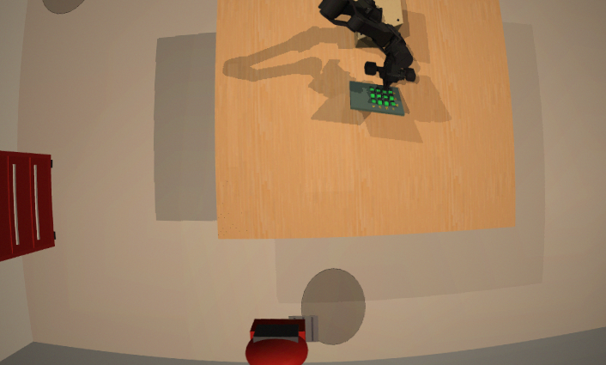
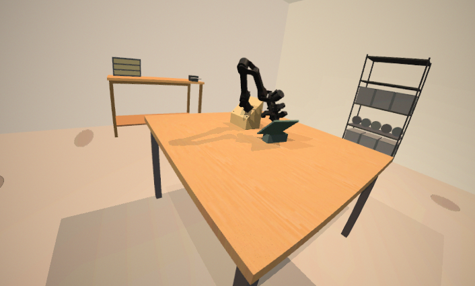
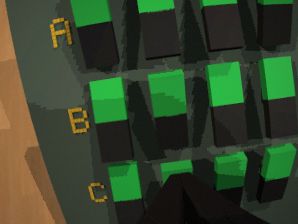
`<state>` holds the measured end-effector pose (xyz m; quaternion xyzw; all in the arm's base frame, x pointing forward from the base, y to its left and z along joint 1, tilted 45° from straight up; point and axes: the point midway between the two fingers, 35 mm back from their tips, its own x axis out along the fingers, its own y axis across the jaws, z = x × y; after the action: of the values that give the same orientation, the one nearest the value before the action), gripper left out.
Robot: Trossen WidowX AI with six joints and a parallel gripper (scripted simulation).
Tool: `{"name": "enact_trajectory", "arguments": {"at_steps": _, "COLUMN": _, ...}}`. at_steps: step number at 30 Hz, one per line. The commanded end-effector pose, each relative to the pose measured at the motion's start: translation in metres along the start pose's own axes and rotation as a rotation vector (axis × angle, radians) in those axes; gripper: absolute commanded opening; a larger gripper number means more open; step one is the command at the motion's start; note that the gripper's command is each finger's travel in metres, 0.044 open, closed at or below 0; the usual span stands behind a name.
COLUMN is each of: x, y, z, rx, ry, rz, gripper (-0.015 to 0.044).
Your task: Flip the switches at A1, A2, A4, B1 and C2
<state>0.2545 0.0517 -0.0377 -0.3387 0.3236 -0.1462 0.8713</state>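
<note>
On the tilted dark-green panel [image 1: 360, 102] [image 2: 276, 126] [image 3: 45, 150], green-and-black switches, yellow row letters.

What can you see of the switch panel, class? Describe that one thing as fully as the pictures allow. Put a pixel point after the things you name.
The panel [image 1: 360, 101] [image 2: 280, 126] [image 3: 37, 90] is a flat, dark green board, sloping on a dark green block on the wooden table. It bears rows of rocker switches, each part bright green, part black. Yellow letters A, B and C label the rows in the wrist view. Its material looks matt. The shut tool's tip covers part of the C row; whether it touches a switch, I cannot tell.
</note>
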Motion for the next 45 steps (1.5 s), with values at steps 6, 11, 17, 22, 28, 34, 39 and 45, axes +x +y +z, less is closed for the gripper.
{"name": "enact_trajectory", "arguments": {"at_steps": 6, "x": 0.001, "y": 0.001, "z": -0.001, "rx": -0.005, "ry": 0.0, "rz": 0.004, "gripper": 0.0}}
{"name": "enact_trajectory", "arguments": {"at_steps": 11, "x": 0.002, "y": 0.001, "z": -0.001, "rx": -0.005, "ry": 0.0, "rz": 0.004, "gripper": 0.0}}
{"name": "enact_trajectory", "arguments": {"at_steps": 17, "x": 0.003, "y": 0.001, "z": -0.001, "rx": -0.005, "ry": 0.0, "rz": 0.004, "gripper": 0.0}}
{"name": "enact_trajectory", "arguments": {"at_steps": 22, "x": 0.003, "y": 0.0, "z": 0.0, "rx": -0.005, "ry": 0.0, "rz": 0.004, "gripper": 0.0}}
{"name": "enact_trajectory", "arguments": {"at_steps": 28, "x": 0.004, "y": 0.0, "z": 0.0, "rx": -0.005, "ry": 0.0, "rz": 0.004, "gripper": 0.0}}
{"name": "enact_trajectory", "arguments": {"at_steps": 34, "x": 0.005, "y": 0.0, "z": 0.0, "rx": -0.005, "ry": 0.0, "rz": 0.004, "gripper": 0.0}}
{"name": "enact_trajectory", "arguments": {"at_steps": 39, "x": -0.007, "y": 0.004, "z": -0.001, "rx": 0.005, "ry": 0.004, "rz": 0.01, "gripper": 0.0}}
{"name": "enact_trajectory", "arguments": {"at_steps": 45, "x": -0.055, "y": 0.003, "z": -0.003, "rx": -0.001, "ry": -0.017, "rz": 0.011, "gripper": 0.0}}
